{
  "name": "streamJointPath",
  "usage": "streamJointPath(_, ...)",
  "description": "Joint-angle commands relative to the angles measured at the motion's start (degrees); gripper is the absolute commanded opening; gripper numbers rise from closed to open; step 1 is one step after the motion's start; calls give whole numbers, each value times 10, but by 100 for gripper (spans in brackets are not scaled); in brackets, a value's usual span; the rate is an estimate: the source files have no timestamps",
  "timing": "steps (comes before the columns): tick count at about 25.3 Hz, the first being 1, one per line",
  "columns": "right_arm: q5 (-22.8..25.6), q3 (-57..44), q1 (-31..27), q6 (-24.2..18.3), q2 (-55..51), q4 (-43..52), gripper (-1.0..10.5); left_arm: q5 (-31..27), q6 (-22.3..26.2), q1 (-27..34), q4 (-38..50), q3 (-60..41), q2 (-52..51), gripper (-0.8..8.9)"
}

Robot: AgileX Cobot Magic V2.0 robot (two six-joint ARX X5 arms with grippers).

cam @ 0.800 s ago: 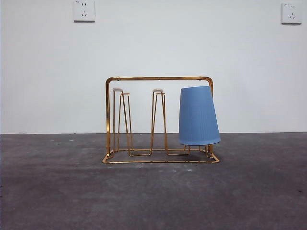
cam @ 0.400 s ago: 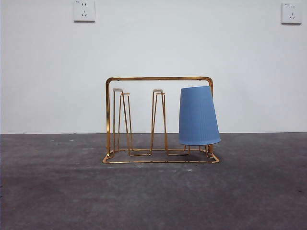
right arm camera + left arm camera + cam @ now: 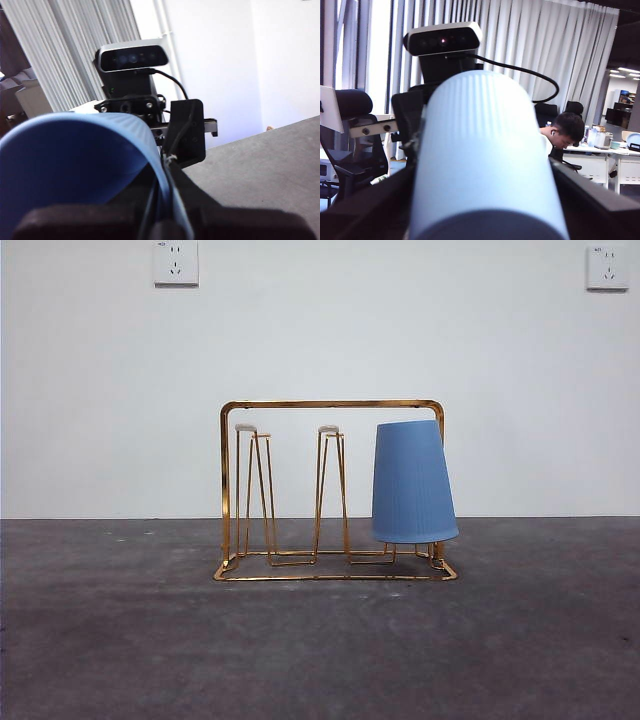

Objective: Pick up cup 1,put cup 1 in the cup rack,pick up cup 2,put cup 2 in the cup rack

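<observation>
Both claws at the same cup (image 3: 485, 160)

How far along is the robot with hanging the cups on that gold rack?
Done: one blue cup sits upside down on the cup rack. In hand: the right end effector grips a second blue cup, the left end effector is closing around the same cup, both outside the front view. Left: racking it; two white-tipped pegs stand free.

The dark grey table (image 3: 120, 640) is carrying the gold cup rack (image 3: 330, 490), whose rectangular base is sitting flat, centred, near the table's far edge.
</observation>
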Motion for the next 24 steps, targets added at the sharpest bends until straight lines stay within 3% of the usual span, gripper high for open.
streamJointPath(1,1,-2,0,5,3,6,-13,2,-3,-3,6,-1,1,201)
streamJointPath(6,1,-2,0,5,3,6,-12,3,-3,-3,6,-1,1,-3)
streamJointPath(12,1,-2,0,5,3,5,15,2,-5,-3,6,-1,0,-8)
streamJointPath(16,1,-2,0,5,0,2,236,1,-9,-2,3,-1,-4,-8)
streamJointPath(18,1,-2,0,5,-5,-4,294,-4,-9,1,-4,-1,-10,-8)
streamJointPath(24,19,-2,0,4,-32,-15,293,-24,-9,26,-29,-1,-35,-8)
